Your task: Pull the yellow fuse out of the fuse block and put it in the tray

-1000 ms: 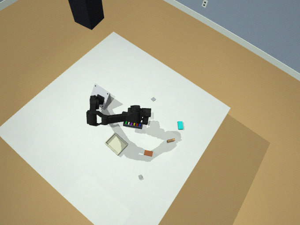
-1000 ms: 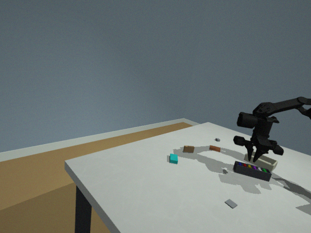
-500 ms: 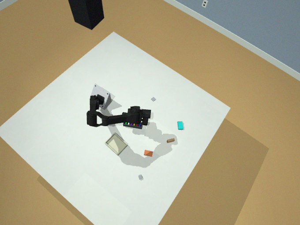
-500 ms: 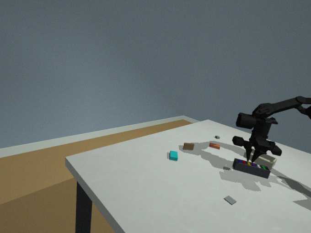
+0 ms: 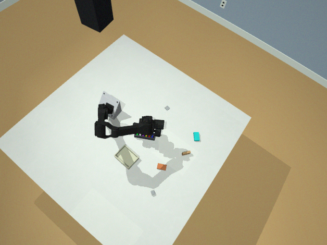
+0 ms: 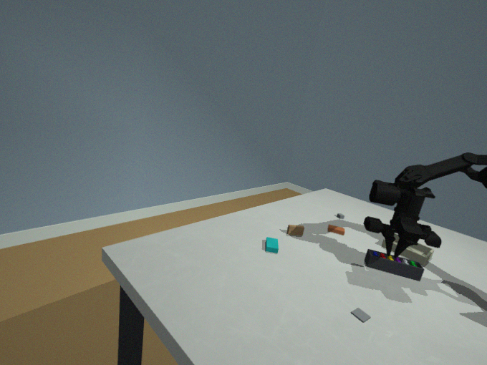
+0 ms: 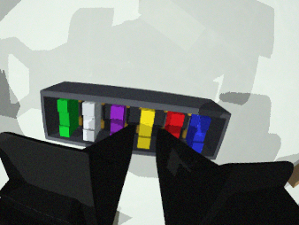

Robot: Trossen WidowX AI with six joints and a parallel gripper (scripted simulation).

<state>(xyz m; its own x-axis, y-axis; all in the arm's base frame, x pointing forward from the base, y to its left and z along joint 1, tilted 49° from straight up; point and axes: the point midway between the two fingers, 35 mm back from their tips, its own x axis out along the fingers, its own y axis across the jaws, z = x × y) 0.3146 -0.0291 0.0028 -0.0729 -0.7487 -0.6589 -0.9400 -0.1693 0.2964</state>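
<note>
The yellow fuse (image 5: 146, 136) (image 6: 389, 258) (image 7: 144, 141) stands upright in the dark fuse block (image 5: 144, 138) (image 6: 393, 268) (image 7: 133, 94), between the purple fuse (image 7: 118, 116) and the red fuse (image 7: 175, 121). My gripper (image 6: 392, 256) (image 7: 145, 133) points down over the block, its fingers slightly apart. In the wrist view the fingertips are on either side of the yellow fuse, with a small gap showing on each side. How deep the tips reach is hard to tell. In the top view the arm hides the fingertips. The beige tray (image 5: 121, 162) (image 6: 424, 258) is empty.
Green (image 7: 65, 118), white (image 7: 89, 120) and blue (image 7: 198, 129) fuses also stand in the block. An orange block (image 5: 161, 166) (image 6: 336, 230), a brown block (image 5: 186, 153) (image 6: 295, 230), a teal block (image 5: 196, 136) (image 6: 271, 245) and two small grey pieces lie farther off.
</note>
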